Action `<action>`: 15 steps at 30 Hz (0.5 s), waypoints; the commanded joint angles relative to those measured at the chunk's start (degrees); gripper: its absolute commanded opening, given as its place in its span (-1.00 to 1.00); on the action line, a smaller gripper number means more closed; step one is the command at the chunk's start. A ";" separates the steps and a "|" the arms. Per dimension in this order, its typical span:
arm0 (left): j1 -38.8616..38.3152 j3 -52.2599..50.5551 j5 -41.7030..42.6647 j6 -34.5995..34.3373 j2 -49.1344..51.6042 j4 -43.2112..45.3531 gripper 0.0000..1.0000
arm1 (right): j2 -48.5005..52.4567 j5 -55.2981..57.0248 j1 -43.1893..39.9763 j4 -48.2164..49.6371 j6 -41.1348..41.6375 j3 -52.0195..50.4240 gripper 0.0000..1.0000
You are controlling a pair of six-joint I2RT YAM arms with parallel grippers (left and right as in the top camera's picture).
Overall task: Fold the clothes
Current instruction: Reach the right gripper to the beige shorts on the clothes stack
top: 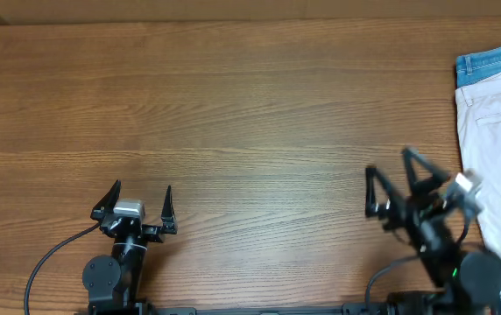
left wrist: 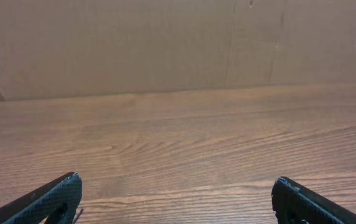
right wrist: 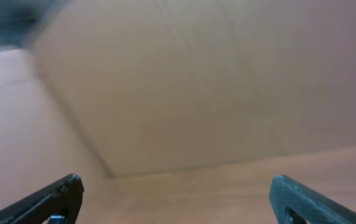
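Along the right edge of a brown wood-grain table (top: 233, 114) lie pale beige cotton shorts (top: 500, 149), soft and spread flat, running out of view. At their far end shows a strip of blue denim (top: 492, 64). At near right, the right gripper (top: 389, 163) sits just left of the shorts, black fingers spread wide, holding nothing. Well apart at near left, the left gripper (top: 142, 189) is likewise spread wide. A plain cardboard wall (left wrist: 134, 43) backs the table's far side.

Fingers (right wrist: 52, 200) spread wide (view blurred) before a beige wall (right wrist: 196, 93).
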 commanded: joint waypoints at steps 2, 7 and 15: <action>-0.37 -0.22 0.50 1.11 -0.57 0.00 1.00 | 20.83 15.82 0.20 -8.96 -12.90 17.99 1.00; -0.37 -0.22 0.50 1.11 -0.57 0.00 1.00 | 47.08 32.59 -0.44 -22.32 -20.48 39.23 1.00; -0.37 -0.22 0.50 1.09 -0.57 0.00 0.99 | 80.06 41.51 -4.59 -38.88 -22.77 66.27 1.00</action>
